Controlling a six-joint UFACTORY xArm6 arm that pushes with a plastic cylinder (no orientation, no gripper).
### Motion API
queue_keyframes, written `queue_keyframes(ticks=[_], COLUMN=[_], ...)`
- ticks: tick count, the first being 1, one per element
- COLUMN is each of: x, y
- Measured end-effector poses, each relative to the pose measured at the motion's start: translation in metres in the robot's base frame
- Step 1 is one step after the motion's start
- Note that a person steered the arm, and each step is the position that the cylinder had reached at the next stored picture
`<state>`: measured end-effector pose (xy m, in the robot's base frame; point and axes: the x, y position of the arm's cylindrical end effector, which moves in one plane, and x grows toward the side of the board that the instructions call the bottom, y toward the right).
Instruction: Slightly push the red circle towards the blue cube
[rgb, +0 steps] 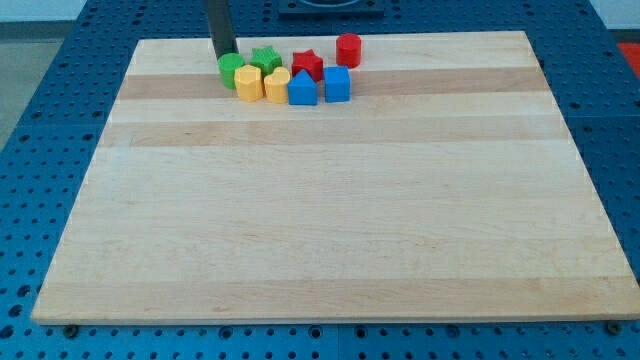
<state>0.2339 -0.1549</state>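
The red circle (348, 50) stands near the view's top, just up and right of the blue cube (337, 85), with a small gap between them. My tip (226, 55) is at the view's top left of the cluster, right behind the green circle (232, 69), well to the left of the red circle. The rod rises out of the view's top.
A tight cluster lies left of the blue cube: a red star (308, 65), a green star (266, 59), a blue triangular block (302, 90), and two yellow blocks (249, 83) (277, 86). The wooden board (320, 220) sits on a blue perforated table.
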Motion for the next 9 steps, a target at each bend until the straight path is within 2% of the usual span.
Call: queue_keyframes(ticks=[2, 3, 9], x=[-0.043, -0.042, -0.041], y=[0.010, 0.020, 0.171])
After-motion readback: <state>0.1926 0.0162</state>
